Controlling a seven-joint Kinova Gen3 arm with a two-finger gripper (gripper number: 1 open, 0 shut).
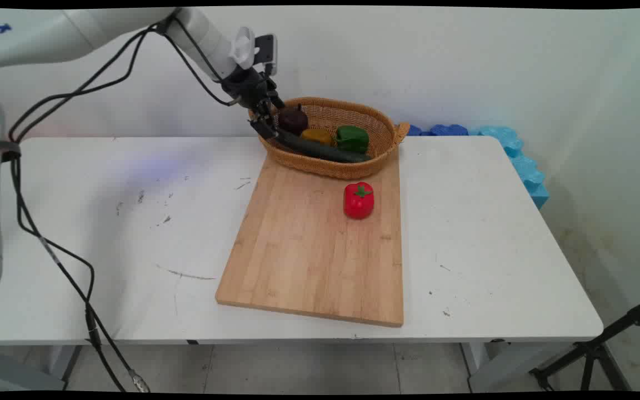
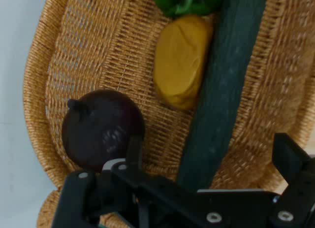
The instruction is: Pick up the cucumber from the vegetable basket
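My gripper (image 1: 267, 125) reaches into the left end of a wicker basket (image 1: 388, 139). It is open, its fingers standing on either side of the near end of a long dark green cucumber (image 2: 224, 90), which lies between them with gaps on both sides. A dark purple round vegetable (image 2: 101, 129) sits just beside the left finger (image 2: 134, 149). A yellow vegetable (image 2: 181, 60) and a green pepper (image 2: 187, 1) lie further along in the basket (image 2: 83, 50). In the main view the cucumber (image 1: 325, 150) runs along the basket's front wall.
A red bell pepper (image 1: 359, 200) stands on a wooden cutting board (image 1: 309, 261) in front of the basket. Blue foam pieces (image 1: 520, 161) lie at the table's back right edge. A black tripod (image 1: 598, 350) stands on the floor at the lower right.
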